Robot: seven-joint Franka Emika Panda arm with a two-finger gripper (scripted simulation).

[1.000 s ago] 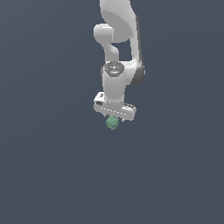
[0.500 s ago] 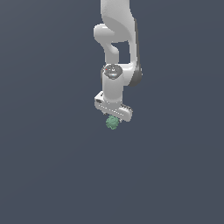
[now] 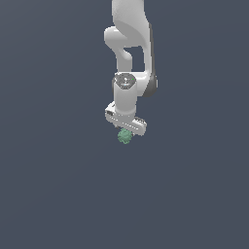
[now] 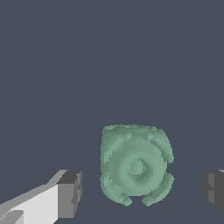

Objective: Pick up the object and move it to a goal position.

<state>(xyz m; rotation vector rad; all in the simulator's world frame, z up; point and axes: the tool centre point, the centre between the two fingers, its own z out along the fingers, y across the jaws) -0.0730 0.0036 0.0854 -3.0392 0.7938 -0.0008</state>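
The gripper (image 4: 140, 188) is held open, with nothing gripped. The lump (image 4: 135, 165) sits between the pads (image 4: 70, 194), touching neither, at the gripper's 6 o'clock outside. If the pads are shut off-center, it could be knocked away.

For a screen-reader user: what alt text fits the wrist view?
A bumpy green lump sits between the open gripper's two dark fingertips, one on each side with a gap to the lump, so neither touches it. Behind it is only a plain dark grey surface.
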